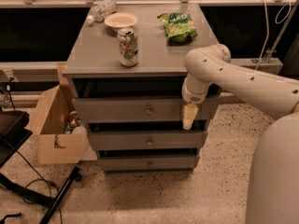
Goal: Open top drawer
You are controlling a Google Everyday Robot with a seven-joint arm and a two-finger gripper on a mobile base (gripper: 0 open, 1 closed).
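Note:
The top drawer (121,110) is the widest grey front in the grey cabinet, with a small round knob (149,110) at its centre. A dark gap shows above its front panel. My gripper (188,118) hangs downward from the cream arm (233,80), in front of the right part of the top drawer's front. It is to the right of the knob, and its tip reaches the panel's lower edge. It holds nothing that I can see.
Two narrower grey drawers (148,141) (148,163) sit below. The cabinet top (93,55) carries a can (127,46), a bowl (121,20), a plastic bottle (100,10) and a green bag (178,26). An open cardboard box (58,125) stands at the left, with a black stand (28,190) beside it.

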